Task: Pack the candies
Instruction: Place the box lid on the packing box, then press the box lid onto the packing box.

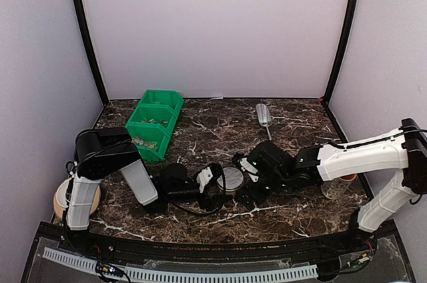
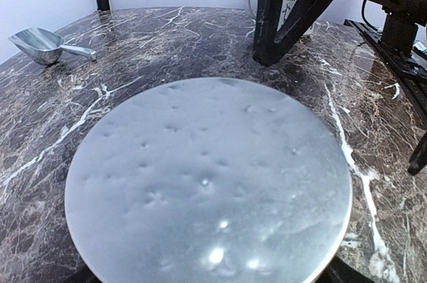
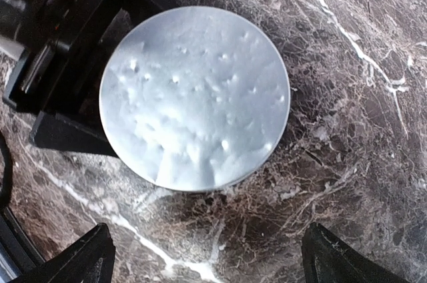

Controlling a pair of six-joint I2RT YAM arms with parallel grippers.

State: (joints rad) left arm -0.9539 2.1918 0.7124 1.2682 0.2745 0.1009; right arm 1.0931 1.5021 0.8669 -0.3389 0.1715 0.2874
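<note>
The candies (image 1: 142, 122) show only as tiny specks inside the green bin (image 1: 155, 123) at the back left. A small round tub with a grey dimpled lid (image 1: 233, 177) stands mid-table. It fills the left wrist view (image 2: 207, 183). My left gripper (image 1: 217, 186) reaches in from the left, its black fingers (image 3: 70, 129) against the tub's sides, shut on it. My right gripper (image 3: 210, 259) is open wide and empty, hovering just right of the tub (image 3: 195, 96), with one finger (image 2: 277, 23) showing beyond the lid.
A metal scoop (image 1: 264, 115) lies at the back right and also shows in the left wrist view (image 2: 41, 44). A mug (image 1: 335, 187) stands under my right arm. A round beige object (image 1: 63, 201) sits by the left arm's base.
</note>
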